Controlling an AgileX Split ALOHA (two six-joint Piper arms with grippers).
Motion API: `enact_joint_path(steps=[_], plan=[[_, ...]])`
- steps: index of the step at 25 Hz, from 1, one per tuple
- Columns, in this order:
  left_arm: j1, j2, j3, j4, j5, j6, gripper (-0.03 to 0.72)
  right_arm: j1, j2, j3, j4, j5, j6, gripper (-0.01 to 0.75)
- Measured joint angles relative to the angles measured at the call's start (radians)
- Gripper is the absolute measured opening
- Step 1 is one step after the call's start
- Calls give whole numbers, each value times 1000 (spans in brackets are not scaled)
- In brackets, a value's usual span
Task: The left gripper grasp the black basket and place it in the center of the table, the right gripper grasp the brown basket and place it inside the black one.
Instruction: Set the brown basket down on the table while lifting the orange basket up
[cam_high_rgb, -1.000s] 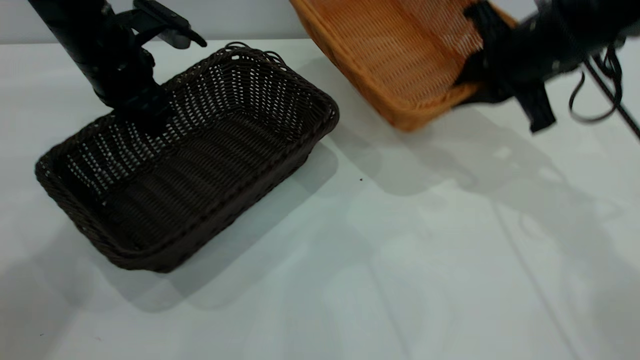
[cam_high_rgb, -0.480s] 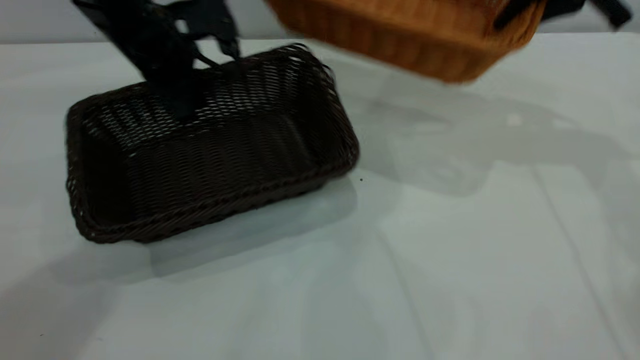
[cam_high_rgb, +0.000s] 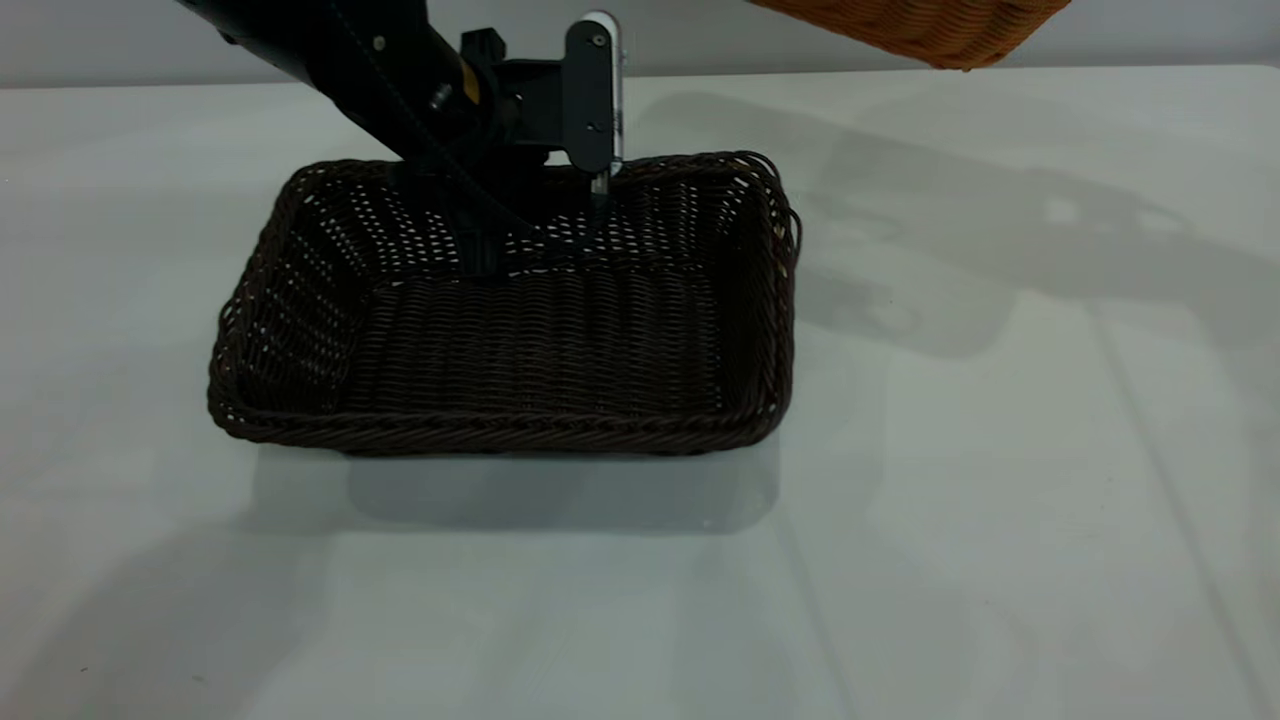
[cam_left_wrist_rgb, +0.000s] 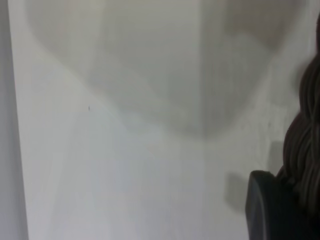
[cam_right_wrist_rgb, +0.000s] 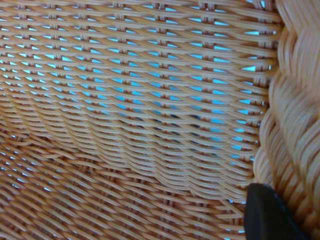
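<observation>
The black basket stands flat near the middle of the table, its long side facing the camera. My left gripper is shut on the basket's far braided rim, one finger inside and one outside. In the left wrist view one black finger lies against the dark rim. The brown basket hangs in the air at the top right, mostly cut off. Its weave fills the right wrist view, where one black finger presses beside its braided rim. My right gripper is out of the exterior view.
The brown basket's shadow falls on the table to the right of the black basket. Bare tabletop lies in front and to the right.
The left gripper swung the black basket right and turned it square on the table. The brown basket rose and now sits mostly beyond the top edge.
</observation>
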Motion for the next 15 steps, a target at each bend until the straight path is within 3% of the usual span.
enact_joint_path(steps=[8,15], plan=[[-5,5,0,10,-26,-27,101,0,0,0,-2,1,0,67],[-15,-17,4,12,-65,-173,292,0,0,-2,1,4,0,67]])
